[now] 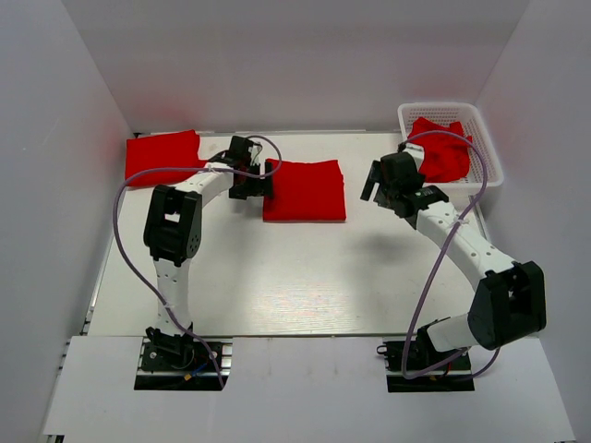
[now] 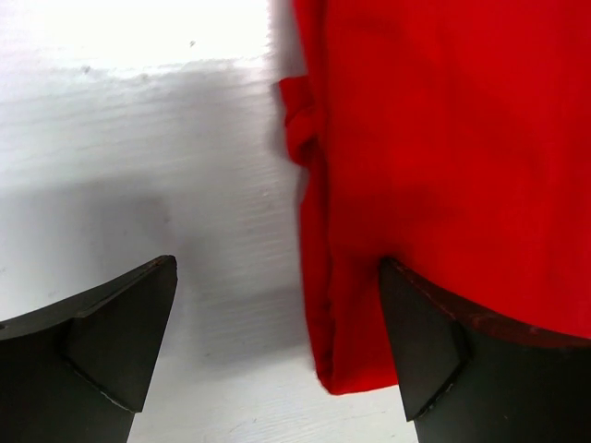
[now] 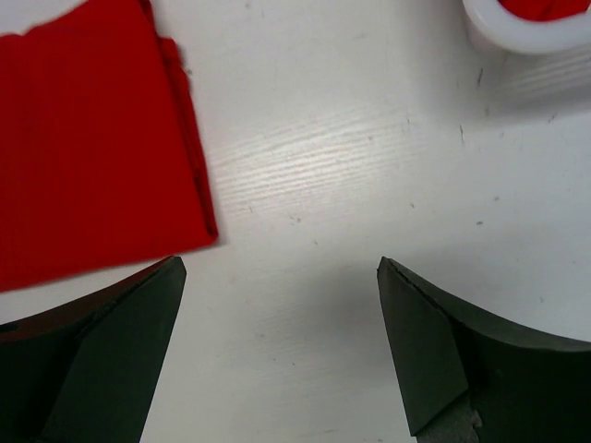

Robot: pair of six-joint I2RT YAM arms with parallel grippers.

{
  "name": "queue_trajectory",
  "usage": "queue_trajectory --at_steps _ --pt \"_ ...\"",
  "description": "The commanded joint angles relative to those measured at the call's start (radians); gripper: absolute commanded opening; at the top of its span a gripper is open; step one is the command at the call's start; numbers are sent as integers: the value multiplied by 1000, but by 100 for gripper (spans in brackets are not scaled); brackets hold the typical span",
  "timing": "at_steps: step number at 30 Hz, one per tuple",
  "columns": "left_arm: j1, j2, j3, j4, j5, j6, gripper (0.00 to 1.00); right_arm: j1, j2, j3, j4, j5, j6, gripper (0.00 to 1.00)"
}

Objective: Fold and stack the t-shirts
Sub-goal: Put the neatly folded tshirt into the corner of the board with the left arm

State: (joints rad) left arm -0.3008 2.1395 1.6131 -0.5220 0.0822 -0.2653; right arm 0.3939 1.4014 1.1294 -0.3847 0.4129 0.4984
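The folded t-shirt lies flat on the table, directly ahead of the left claw and off to the side of the right claw, so it sits between the two. Behind the left claw, near the far wall, lies a second folded t-shirt. Just beyond the right claw, a white basket holds a crumpled t-shirt. A purple cable loops along each arm, clear of the cloth. Nothing lies between either claw and the folded t-shirt.

In its wrist view, the left claw is spread wide and holds nothing. The layered side edge of the folded t-shirt runs up between its fingers. One finger is over the cloth and the other is over bare table. I cannot tell whether that finger presses on the fabric.

The right claw is also wide and holds nothing. Only bare table lies between its fingers, with a corner of the folded t-shirt just ahead on one side and the basket rim further ahead on the other.
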Motion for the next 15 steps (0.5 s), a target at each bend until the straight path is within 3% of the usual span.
queue_trajectory --at_steps 1,8,15 --pt "-11 -26 2 95 59 21 100 -16 -44 -26 21 -23 25 90" --pt "-11 -82 -42 183 54 -49 100 -27 -48 -43 36 -40 12 90" --pt "-20 -3 33 117 19 -40 100 -43 -48 -60 66 -68 5 90"
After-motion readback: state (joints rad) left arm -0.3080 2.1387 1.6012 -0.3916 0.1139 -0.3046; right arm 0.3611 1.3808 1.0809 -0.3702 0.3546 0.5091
